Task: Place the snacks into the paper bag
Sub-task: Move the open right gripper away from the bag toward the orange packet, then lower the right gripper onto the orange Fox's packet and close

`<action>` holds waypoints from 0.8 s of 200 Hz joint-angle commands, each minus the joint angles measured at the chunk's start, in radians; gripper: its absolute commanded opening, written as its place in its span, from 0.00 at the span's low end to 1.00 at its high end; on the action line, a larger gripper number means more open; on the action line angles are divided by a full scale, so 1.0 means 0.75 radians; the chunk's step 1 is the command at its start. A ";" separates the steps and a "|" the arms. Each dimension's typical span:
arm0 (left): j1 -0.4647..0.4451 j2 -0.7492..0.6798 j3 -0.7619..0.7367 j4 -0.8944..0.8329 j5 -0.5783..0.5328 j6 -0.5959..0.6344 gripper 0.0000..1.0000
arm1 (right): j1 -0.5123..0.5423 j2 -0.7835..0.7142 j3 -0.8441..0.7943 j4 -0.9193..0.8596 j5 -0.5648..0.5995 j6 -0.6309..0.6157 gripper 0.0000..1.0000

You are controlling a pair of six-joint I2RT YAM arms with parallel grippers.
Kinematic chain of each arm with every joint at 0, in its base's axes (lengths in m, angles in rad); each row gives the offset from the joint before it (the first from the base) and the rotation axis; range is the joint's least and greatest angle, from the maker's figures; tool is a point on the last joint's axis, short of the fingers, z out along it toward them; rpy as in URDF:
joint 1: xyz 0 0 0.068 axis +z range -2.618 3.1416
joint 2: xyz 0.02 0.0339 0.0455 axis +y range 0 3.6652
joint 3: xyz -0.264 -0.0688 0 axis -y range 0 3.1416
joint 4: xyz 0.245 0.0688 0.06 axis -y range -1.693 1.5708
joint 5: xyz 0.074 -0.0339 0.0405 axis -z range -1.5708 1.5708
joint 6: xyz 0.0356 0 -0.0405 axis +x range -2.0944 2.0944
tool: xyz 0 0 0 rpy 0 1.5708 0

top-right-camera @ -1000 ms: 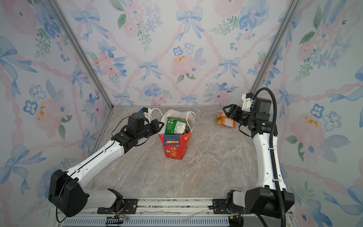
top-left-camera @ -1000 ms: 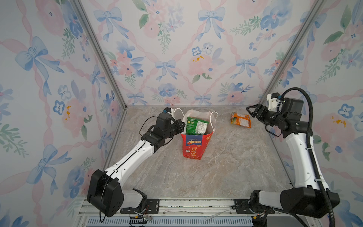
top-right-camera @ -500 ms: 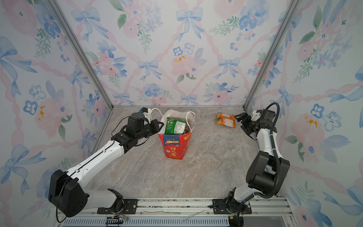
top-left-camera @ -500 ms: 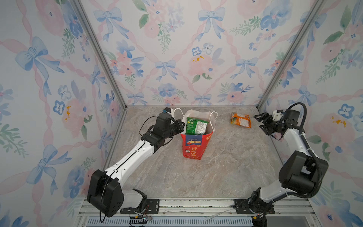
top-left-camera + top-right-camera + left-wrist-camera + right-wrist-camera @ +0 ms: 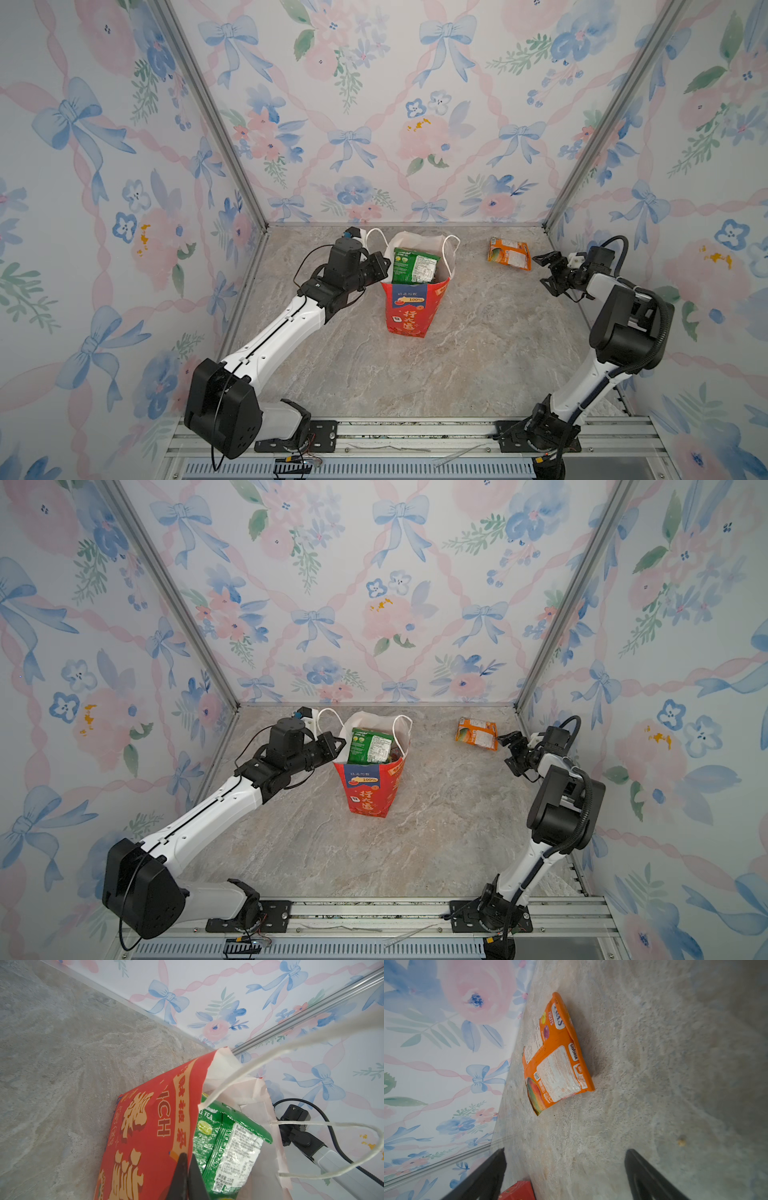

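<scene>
The red paper bag [image 5: 409, 309] [image 5: 368, 793] stands upright in the middle of the table, mouth open, white cord handles up. A green snack packet [image 5: 413, 266] [image 5: 226, 1147] sticks out of its top. My left gripper [image 5: 384, 266] [image 5: 188, 1156] is shut on the bag's near rim, red paper pinched between the black fingers. An orange snack packet [image 5: 509, 254] [image 5: 476, 733] [image 5: 556, 1059] lies flat at the back right. My right gripper [image 5: 545, 270] [image 5: 564, 1151] hangs low to the packet's right, open wide, with nothing between its fingers.
Floral walls close in the table on three sides, with metal corner posts [image 5: 582, 137]. The orange packet lies close to the back wall. A metal rail [image 5: 374, 432] runs along the front edge. A small crumb [image 5: 682, 1142] lies on the marble top.
The right arm has folded down from high up and drawn back toward the right wall, its gripper now low beside the orange packet and opened wider. The left arm and bag have not moved.
</scene>
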State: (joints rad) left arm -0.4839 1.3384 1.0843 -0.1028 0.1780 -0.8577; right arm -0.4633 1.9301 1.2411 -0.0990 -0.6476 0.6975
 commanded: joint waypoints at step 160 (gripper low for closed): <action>0.009 0.047 0.096 0.056 0.080 0.000 0.00 | 0.084 0.331 0.211 0.163 -0.065 0.095 0.94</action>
State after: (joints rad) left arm -0.4770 1.3708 1.1130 -0.1032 0.2108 -0.8581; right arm -0.4290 2.1361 1.3590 0.0586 -0.6968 0.7818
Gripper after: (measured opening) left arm 0.048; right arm 0.938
